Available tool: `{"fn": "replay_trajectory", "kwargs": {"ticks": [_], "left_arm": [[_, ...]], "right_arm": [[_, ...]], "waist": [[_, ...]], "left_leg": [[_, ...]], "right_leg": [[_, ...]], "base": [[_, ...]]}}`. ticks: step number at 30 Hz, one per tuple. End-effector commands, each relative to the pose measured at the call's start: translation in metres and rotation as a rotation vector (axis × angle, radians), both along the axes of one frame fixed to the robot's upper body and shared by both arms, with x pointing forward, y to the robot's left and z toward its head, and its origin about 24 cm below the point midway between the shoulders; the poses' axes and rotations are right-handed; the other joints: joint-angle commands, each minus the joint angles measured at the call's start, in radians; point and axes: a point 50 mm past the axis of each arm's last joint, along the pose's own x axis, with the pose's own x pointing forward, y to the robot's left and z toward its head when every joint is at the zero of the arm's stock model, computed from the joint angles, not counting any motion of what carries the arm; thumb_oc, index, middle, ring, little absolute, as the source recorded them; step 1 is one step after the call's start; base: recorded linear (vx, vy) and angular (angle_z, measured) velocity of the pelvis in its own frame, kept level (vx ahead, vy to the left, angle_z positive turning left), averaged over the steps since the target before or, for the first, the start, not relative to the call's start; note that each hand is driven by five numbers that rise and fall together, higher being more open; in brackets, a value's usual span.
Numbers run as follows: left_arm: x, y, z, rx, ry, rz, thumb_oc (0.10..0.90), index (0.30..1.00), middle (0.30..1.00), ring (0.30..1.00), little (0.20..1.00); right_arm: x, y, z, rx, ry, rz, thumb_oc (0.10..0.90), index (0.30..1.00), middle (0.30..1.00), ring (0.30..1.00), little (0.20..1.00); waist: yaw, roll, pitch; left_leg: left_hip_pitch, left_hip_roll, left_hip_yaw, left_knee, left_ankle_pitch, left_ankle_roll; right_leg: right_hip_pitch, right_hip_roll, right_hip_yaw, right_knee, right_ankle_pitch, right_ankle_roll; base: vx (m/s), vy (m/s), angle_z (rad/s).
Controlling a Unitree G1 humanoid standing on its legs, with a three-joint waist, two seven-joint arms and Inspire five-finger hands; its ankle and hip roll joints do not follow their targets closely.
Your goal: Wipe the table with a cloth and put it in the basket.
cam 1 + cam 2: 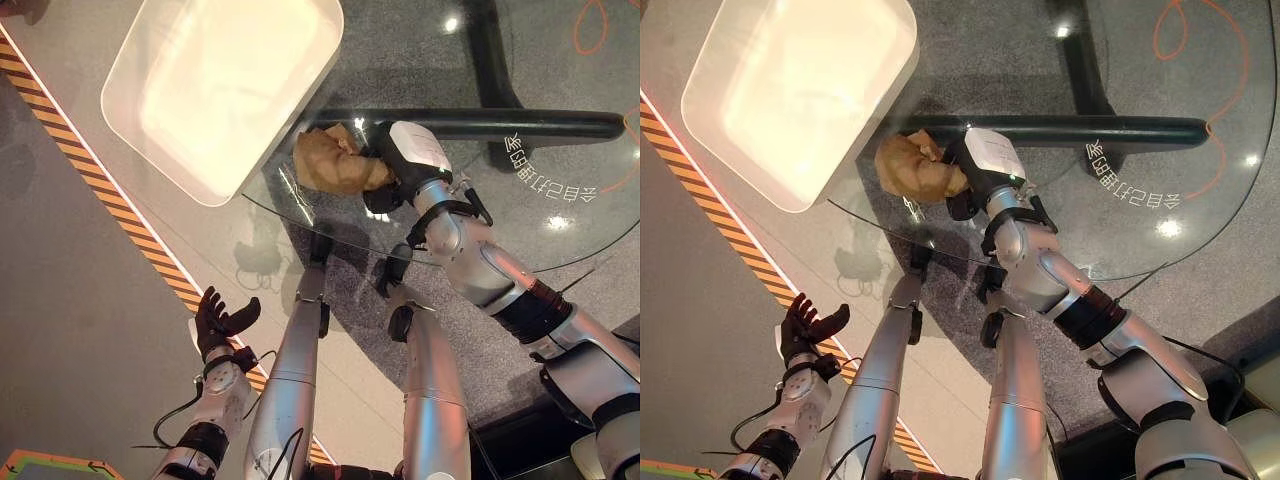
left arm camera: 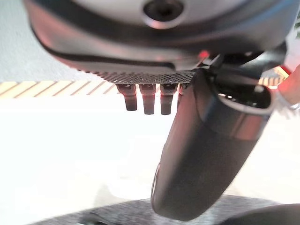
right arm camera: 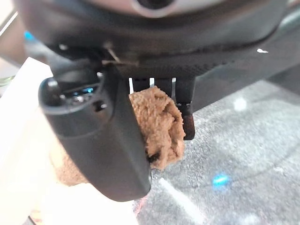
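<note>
A crumpled tan cloth [image 1: 335, 162] lies bunched at the near left rim of the round glass table [image 1: 560, 150]. My right hand [image 1: 405, 160] is shut on it, and in the right wrist view the cloth [image 3: 159, 124] sits pinched between thumb and fingers [image 3: 187, 119]. Just left of the cloth stands the white rectangular basket [image 1: 225, 90], with the cloth close to its near right corner. My left hand [image 1: 218, 320] hangs low at the lower left over the floor, fingers relaxed and holding nothing.
A black and orange striped line [image 1: 110, 205] runs diagonally across the floor left of the basket. The table's black base bar [image 1: 480, 125] shows through the glass. An orange line [image 1: 590, 25] loops on the table top at the far right.
</note>
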Motion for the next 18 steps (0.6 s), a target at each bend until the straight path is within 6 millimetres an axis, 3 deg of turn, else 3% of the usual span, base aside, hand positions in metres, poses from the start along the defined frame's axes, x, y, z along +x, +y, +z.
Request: {"fn": "replay_trajectory", "kwargs": {"ticks": [1, 9, 18], "left_arm": [[-0.012, 0.021, 0.006, -0.004, -0.084, 0.052, 0.8, 0.9, 0.9, 0.9, 0.9], [-0.019, 0.017, 0.016, 0.0, -0.149, -0.09, 0.8, 0.9, 0.9, 0.9, 0.9], [-0.023, 0.002, 0.024, -0.005, -0.199, -0.221, 0.8, 0.9, 0.9, 0.9, 0.9]], "right_arm": [[-0.02, 0.022, 0.037, 0.128, -0.174, 0.146, 0.1, 0.3, 0.3, 0.3, 0.2], [-0.023, 0.001, 0.045, 0.244, -0.227, 0.09, 0.1, 0.3, 0.3, 0.3, 0.2], [-0.042, -0.023, 0.05, 0.452, -0.348, 0.077, 0.1, 0.3, 0.3, 0.3, 0.2]], "waist": [[-0.003, 0.04, -0.023], [0.004, 0.031, -0.023], [-0.026, 0.027, -0.023]], "left_leg": [[0.053, -0.074, 0.075, 0.06, -0.127, 0.069], [0.111, -0.069, 0.057, 0.05, -0.127, 0.071], [0.185, -0.07, 0.066, 0.033, -0.136, 0.08]], "right_leg": [[0.057, 0.034, -0.015, -0.098, 0.033, 0.056], [0.118, 0.045, -0.03, -0.085, 0.017, 0.039], [0.191, 0.059, -0.005, -0.103, 0.013, 0.035]], "base": [[-0.04, -0.102, 0.12], [-0.03, -0.064, 0.02], [0.0, 0.002, 0.0]]}}
